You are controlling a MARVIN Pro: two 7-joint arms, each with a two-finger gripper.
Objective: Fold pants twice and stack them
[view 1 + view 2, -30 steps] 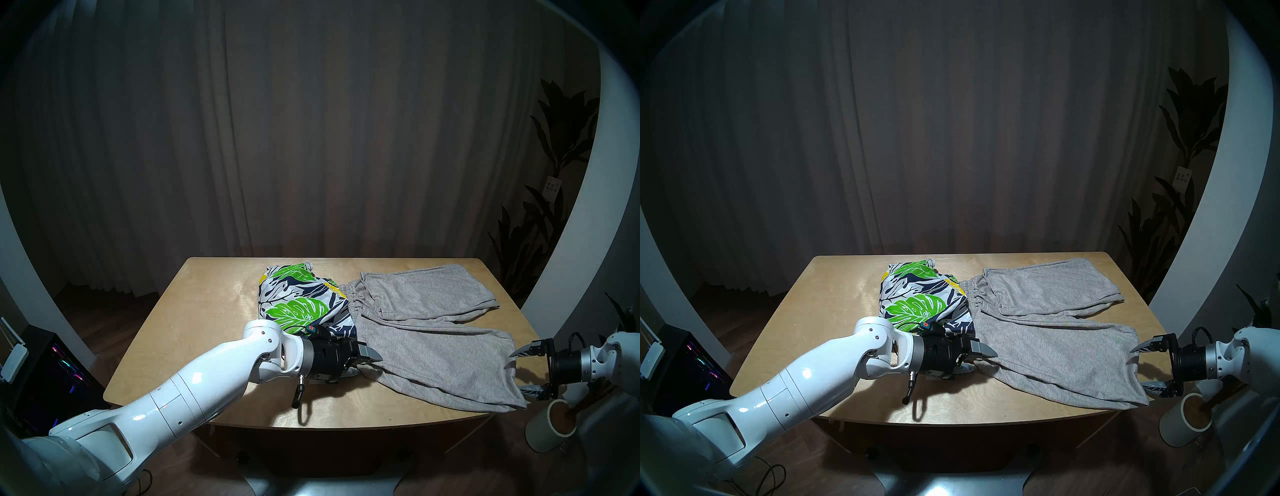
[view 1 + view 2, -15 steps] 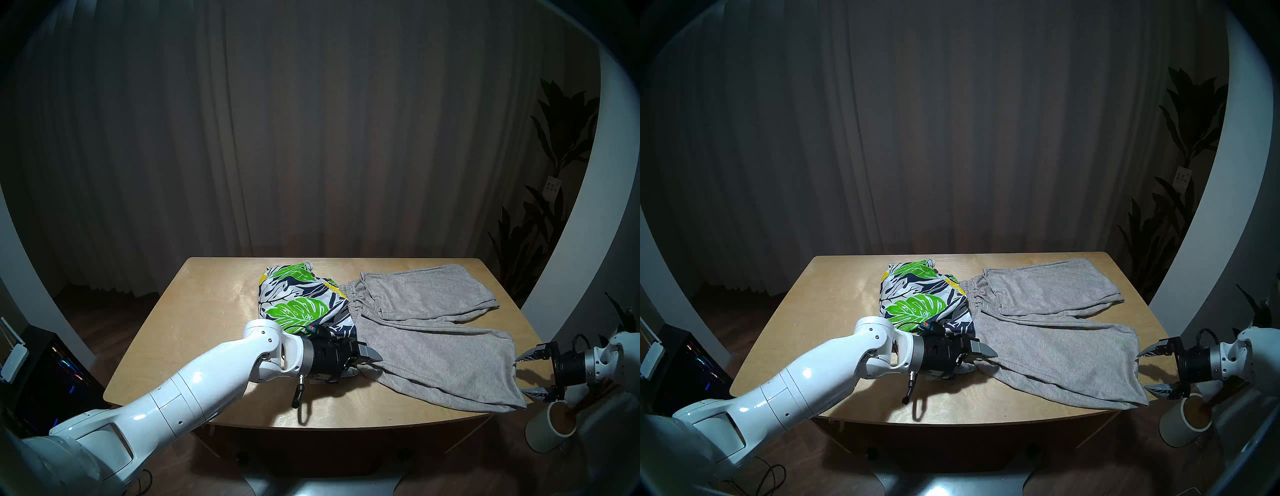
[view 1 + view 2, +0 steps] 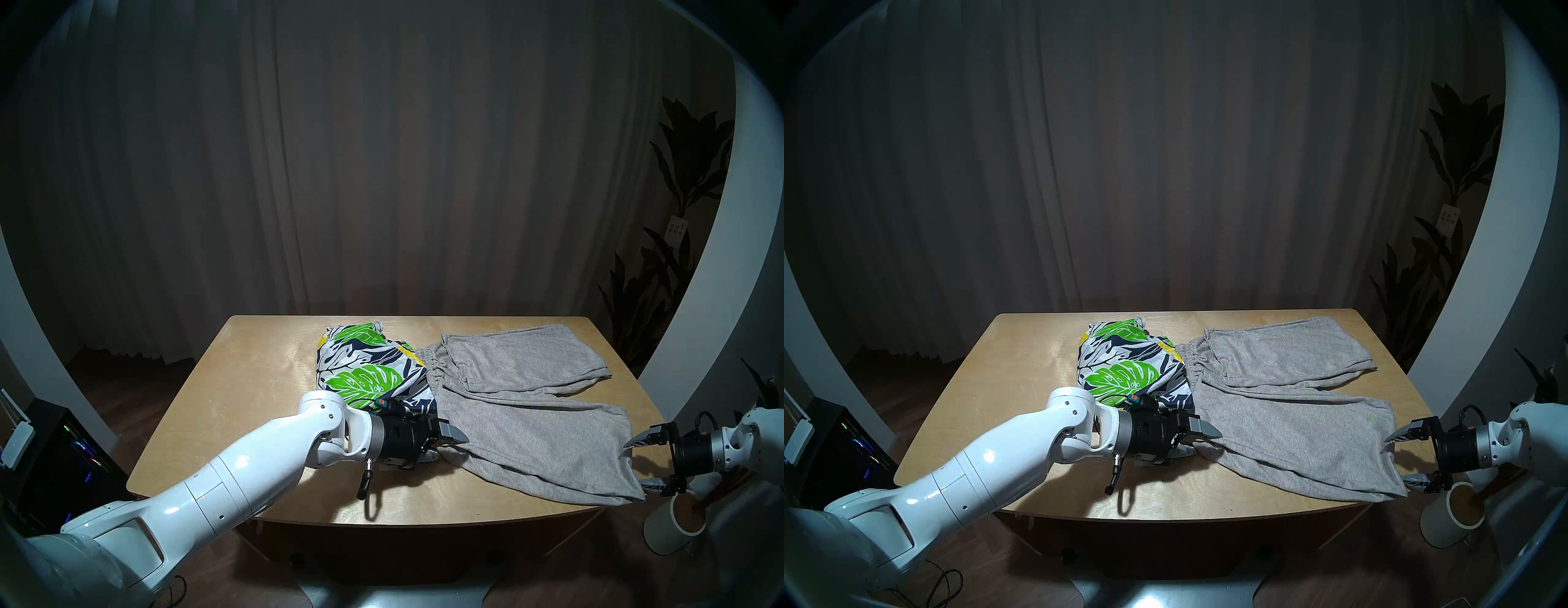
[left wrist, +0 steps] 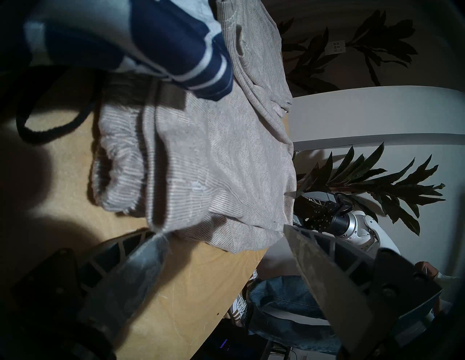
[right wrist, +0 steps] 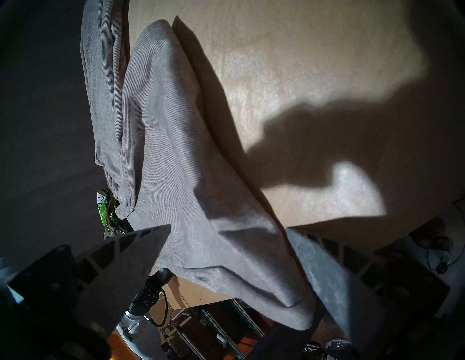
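The grey shorts (image 3: 522, 407) are laid flat across the right half of the bench (image 3: 237, 407), waistband toward the centre and both legs running out to the right, the near leg reaching the bench's right near edge. The leaf-print shorts (image 3: 373, 369) are seen folded into a compact bundle at the far centre, just left of the grey waistband and touching it (presumably parked there as the base of the stack).

The left tool (image 3: 447, 446) is held low at the near end of the grey waistband, its jaws apart, one finger above the cloth and one at bench level; nothing is clamped. The right tool (image 3: 642, 465) is placed at the hem of the near leg, jaws wide apart, straddling the hem edge without closing on it, as the right wrist view confirms.

Both ends of the near side are thus bracketed, which suggests that a lengthwise fold of the near leg over the far one is being prepared. The grey shorts are judged still unfolded.
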